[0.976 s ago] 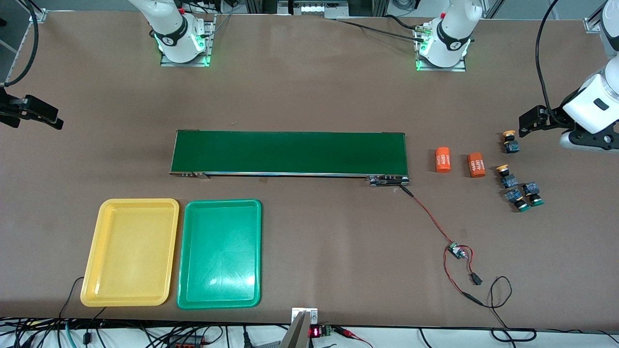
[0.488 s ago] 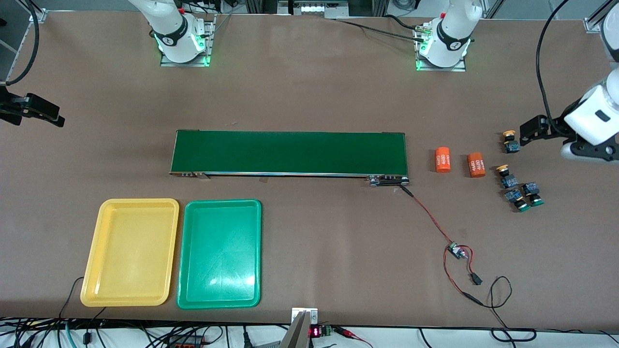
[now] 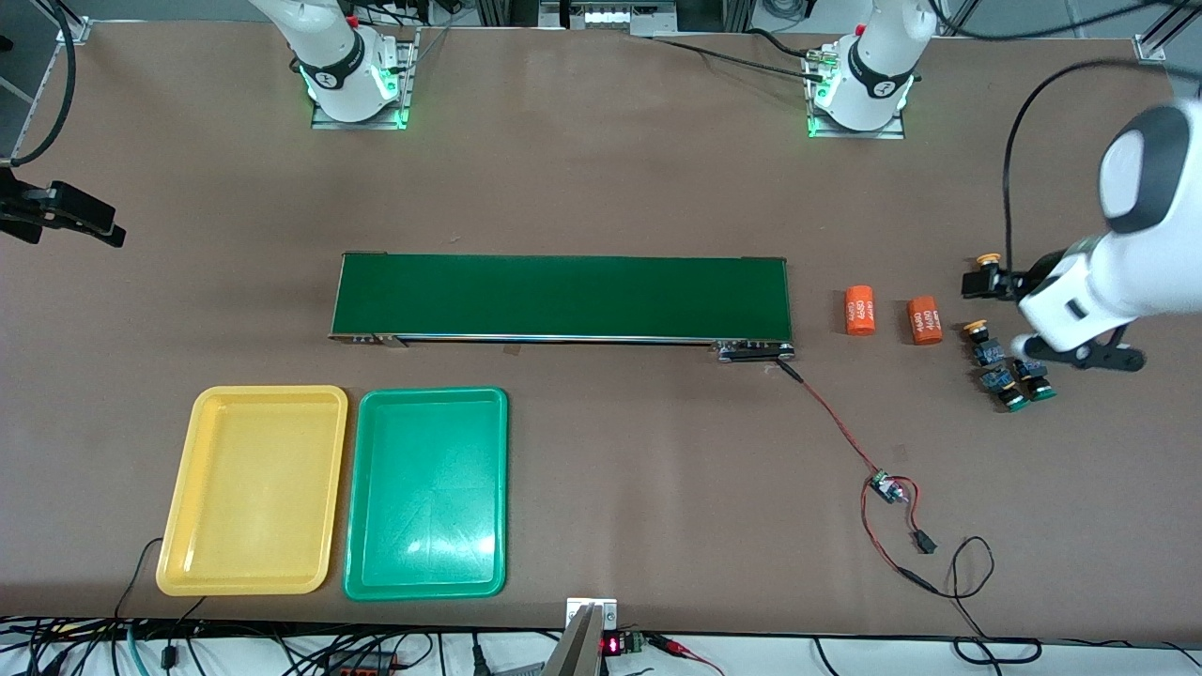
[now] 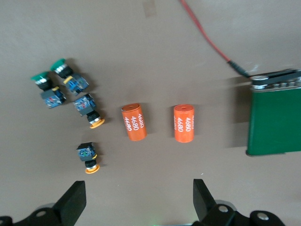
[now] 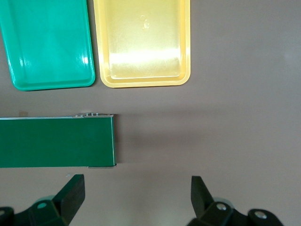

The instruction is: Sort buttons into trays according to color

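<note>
the right hand (image 3: 66,211) is seen at the right arm's end of the bench (image 3: 601,169), raised over bare bench top with its fingers (image 5: 70,195) spread wide and nothing between them; that arm waits. in its wrist view the yellow tray (image 5: 142,44) and the green tray (image 5: 47,44) are shown side by side, both without buttons in them.

in the front view the yellow tray (image 3: 202,563) lies nearest the right arm's end of the bench, and the green tray (image 3: 362,573) lies just beside it, toward the middle. both are nearer to the front camera than the long dark-green conveyor belt (image 3: 563,296), which stretches across the middle of the bench. a red and black cable (image 3: 845,437) runs from the belt's end to a small circuit board (image 3: 883,486).

2 orange cylinders (image 3: 859,311) with white print lie between the belt and the buttons. the 4 buttons are gathered toward the left arm's end of the bench: 1 yellow-capped button (image 4: 88,157) lies apart, farthest from the front camera; the second yellow-capped button (image 4: 88,109) lies close to the 2 green-capped buttons (image 4: 59,80), which are nearest to that camera.

the left hand (image 4: 138,202) is held over the first yellow-capped button and the bench beside it, its fingers (image 4: 73,205) released wide and nothing grasped.
</note>
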Motion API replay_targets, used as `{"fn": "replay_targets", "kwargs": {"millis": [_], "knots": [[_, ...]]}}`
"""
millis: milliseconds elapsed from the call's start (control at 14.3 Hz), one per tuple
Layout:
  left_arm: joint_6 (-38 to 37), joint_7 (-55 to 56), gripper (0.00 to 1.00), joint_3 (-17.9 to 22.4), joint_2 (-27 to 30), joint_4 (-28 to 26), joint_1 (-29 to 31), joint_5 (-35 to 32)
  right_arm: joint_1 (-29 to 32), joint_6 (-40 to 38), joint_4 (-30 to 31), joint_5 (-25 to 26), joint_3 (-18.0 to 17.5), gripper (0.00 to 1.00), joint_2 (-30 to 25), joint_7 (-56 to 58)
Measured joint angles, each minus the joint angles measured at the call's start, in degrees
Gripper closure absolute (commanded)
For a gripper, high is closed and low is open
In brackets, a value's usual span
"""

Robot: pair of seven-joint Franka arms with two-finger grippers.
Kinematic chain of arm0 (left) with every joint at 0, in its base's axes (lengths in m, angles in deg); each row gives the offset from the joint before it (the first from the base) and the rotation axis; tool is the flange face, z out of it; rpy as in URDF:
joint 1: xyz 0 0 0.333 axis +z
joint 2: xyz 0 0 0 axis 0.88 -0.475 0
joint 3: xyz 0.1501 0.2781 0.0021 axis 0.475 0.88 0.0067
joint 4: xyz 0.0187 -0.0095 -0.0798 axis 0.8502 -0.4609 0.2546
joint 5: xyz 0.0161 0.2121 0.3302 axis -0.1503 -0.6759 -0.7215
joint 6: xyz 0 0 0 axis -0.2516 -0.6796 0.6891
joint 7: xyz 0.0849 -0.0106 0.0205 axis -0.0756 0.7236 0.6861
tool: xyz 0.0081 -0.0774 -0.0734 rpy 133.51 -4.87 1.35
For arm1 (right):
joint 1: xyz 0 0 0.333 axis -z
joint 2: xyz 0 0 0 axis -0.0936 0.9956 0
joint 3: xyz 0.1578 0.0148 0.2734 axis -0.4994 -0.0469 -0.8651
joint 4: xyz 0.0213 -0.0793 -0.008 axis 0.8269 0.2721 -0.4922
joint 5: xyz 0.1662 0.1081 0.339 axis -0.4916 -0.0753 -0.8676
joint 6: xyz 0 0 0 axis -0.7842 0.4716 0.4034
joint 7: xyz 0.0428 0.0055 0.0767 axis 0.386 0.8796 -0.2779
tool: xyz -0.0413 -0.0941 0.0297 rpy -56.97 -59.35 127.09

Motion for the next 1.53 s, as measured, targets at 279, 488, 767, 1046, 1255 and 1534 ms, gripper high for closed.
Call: {"fn": "replay_targets", "kwargs": {"millis": [279, 488, 767, 1046, 1255, 1534], "knots": [[13.88, -0.48, 0.00, 0.05, -1.10, -13.24, 4.05, -0.01, 0.00, 0.03, 0.01, 0.00, 0.01, 0.00, 0.00, 0.00], [27.69, -0.48, 0.00, -0.09, 1.44, -25.68, 4.02, -0.02, -0.01, 0.05, 0.02, 0.00, 0.00, 0.00, 0.00, 0.00], [46.13, -0.61, 0.02, -0.16, 1.51, -36.73, 3.96, -0.08, -0.04, 0.39, 0.02, 0.00, -0.07, 0.00, -0.03, 0.00], [50.00, -1.04, 0.25, -0.16, -0.89, -37.90, 3.97, -0.11, -0.02, 0.47, 0.06, 0.00, -0.02, 0.00, -0.03, 0.00], [52.61, -1.06, 0.26, -0.11, -3.26, -38.11, 4.01, -0.12, -0.02, 0.68, 0.08, 0.00, -0.02, 0.00, -0.03, 0.00], [55.70, -1.07, 0.75, 0.04, -5.99, -38.16, 4.43, -0.13, -0.02, 0.84, 0.09, 0.00, -0.02, 0.00, -0.03, 0.00]]}}
